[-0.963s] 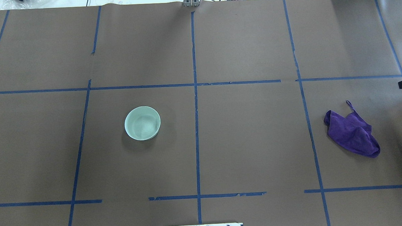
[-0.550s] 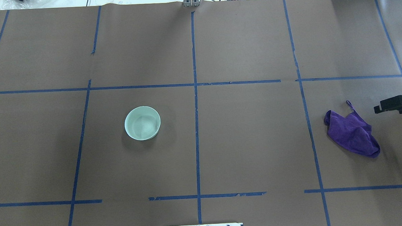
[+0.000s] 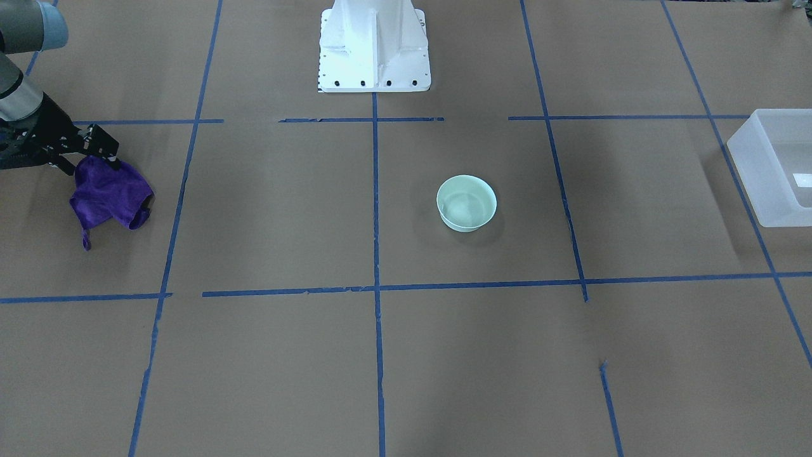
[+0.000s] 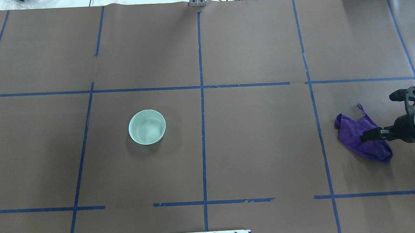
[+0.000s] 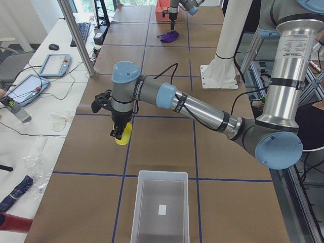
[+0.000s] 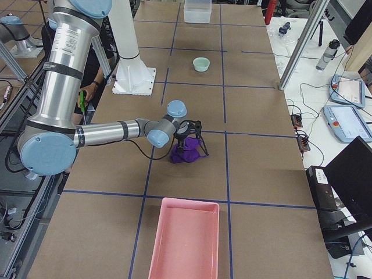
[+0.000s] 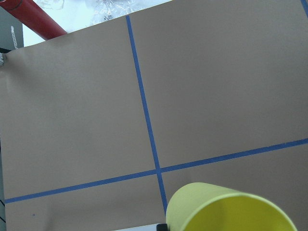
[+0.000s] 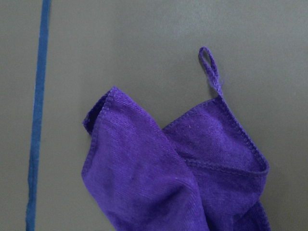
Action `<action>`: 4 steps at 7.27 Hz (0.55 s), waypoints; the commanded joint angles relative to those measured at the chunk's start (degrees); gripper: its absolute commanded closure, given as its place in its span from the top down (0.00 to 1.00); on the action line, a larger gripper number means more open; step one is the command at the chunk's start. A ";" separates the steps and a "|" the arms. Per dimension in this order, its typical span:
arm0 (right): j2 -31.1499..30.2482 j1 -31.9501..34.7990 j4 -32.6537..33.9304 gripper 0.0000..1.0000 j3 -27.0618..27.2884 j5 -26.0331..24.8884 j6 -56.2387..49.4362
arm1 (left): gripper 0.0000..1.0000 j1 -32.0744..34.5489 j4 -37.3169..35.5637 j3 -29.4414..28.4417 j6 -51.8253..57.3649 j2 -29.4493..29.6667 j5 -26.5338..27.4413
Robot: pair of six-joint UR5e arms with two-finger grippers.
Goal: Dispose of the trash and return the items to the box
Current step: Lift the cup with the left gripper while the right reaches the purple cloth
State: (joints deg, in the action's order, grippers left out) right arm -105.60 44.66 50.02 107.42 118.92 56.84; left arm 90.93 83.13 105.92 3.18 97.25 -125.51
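yellow cup [image 5: 125, 137] sits at the fingertips of the left gripper [image 5: 119, 132]. this gripper shows only in the side view from the table's left end, so it cannot be told whether its fingers are clamped on the cup or merely beside it, nor whether the cup's base touches the brown paper. from the left wrist camera the cup's open mouth fills the bottom edge, right under the lens, with a crossing of blue tape lines on the paper beyond it. the translucent bin [image 5: 149, 202] lies near this gripper, on the side toward the table's left end, past one tape line; the cup is outside it, over the paper. the right gripper [image 3: 91, 165] hangs at the other end of the table, pointing down, its two fingers spread apart and holding nothing, directly over the purple cloth [image 4: 348, 133]. the cloth lies crumpled on the paper beneath those fingers, its hanging loop stretched out to one side; whether a fingertip touches the fabric is unclear. a pink tray [image 6: 183, 244] rests near the right gripper, toward the table's right end. a pale green bowl [image 4: 147, 127] stands upright well apart from both grippers, between them along the table, on the left gripper's half.
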 commanded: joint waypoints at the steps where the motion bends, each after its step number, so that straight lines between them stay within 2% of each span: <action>1: -0.57 -1.95 0.78 0.85 -0.63 -0.97 0.21 | 0.00 1.09 0.19 -2.89 3.47 0.31 0.00; 2: -0.31 -2.12 2.35 0.42 -0.72 -0.54 0.12 | 0.00 2.31 0.45 -5.69 5.50 1.18 0.00; 3: -0.05 -2.30 3.67 0.04 -0.46 -0.45 0.03 | 0.00 2.93 1.15 -7.99 8.48 1.19 -0.17; 4: -0.04 -2.21 3.68 0.00 -0.46 -0.36 -0.14 | 0.00 4.42 2.20 -9.66 9.20 1.10 -0.09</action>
State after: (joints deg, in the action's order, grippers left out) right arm -105.75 42.49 53.03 106.90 118.42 56.87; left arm 93.80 84.24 98.75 10.46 98.30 -125.60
